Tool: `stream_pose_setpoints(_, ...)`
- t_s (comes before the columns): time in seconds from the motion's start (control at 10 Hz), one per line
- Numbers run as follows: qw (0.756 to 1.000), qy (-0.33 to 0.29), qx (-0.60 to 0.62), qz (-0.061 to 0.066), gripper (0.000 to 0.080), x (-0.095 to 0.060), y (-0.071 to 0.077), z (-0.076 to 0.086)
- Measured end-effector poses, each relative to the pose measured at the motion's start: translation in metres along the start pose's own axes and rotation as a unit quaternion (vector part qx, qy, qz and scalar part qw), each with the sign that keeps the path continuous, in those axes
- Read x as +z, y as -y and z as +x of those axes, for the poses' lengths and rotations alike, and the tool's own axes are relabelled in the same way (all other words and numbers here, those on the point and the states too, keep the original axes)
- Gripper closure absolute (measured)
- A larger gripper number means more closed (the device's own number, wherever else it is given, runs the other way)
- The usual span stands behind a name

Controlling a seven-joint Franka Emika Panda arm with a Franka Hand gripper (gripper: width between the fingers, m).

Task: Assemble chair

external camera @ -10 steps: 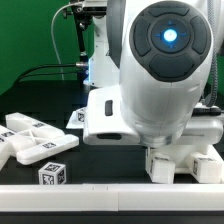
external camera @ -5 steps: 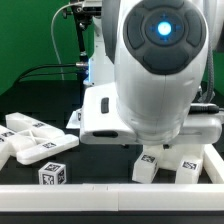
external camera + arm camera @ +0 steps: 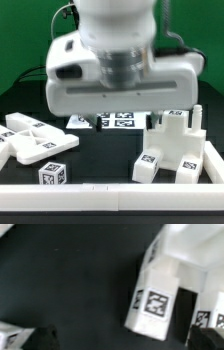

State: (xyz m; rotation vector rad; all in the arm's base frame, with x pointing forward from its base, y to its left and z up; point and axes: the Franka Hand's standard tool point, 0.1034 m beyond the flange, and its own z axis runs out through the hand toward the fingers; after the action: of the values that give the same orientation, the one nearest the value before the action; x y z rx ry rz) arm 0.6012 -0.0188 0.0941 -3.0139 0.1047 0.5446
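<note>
Having lifted off the chair (image 3: pixel 180 152), the fingers (image 3: pixel 45 339) now stand wide apart, holding nothing.

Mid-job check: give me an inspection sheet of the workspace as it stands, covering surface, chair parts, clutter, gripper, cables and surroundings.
Surface: matte black tabletop, with a white rail along its front edge.
Job's things: partly built white plastic chair assembly, bearing marker tags, stands at the exterior view's right; flat white tagged panels and a small white tagged cube lie loose at its left.
Clutter: nothing seen; only the marker board at the back.
Gripper: two-finger gripper open, jaws wide apart, gripping nothing; a white tagged post shows beyond them.
Cables: thin black cables behind the arm, off the table.
Surroundings: green backdrop.
</note>
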Motion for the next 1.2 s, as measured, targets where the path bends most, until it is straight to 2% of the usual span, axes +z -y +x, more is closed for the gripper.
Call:
stream_pose_setpoints(0.2, 0.997, -0.080, 0.003, -0.005, 0.0151, -0.002, -0.001, 0.006)
stream_pose_setpoints(0.5, 0.997, -0.080, 0.008, -0.004, 0.0151, 0.002, -0.006, 0.002)
stream_pose_setpoints(0.7, 0.997, -0.074, 0.036, -0.005, 0.0151, 0.005, -0.040, -0.008)
stream_pose_setpoints(0.8, 0.995, -0.069, 0.069, -0.005, 0.0151, 0.006, -0.056, -0.018)
stream_pose_setpoints(0.9, 0.993, -0.082, 0.082, -0.006, 0.0151, 0.007, -0.064, -0.020)
stream_pose_setpoints(1.0, 0.991, -0.103, 0.082, -0.008, 0.0151, 0.005, -0.063, -0.015)
stream_pose_setpoints(1.2, 0.981, -0.100, 0.165, 0.003, 0.0151, 0.007, -0.060, -0.016)
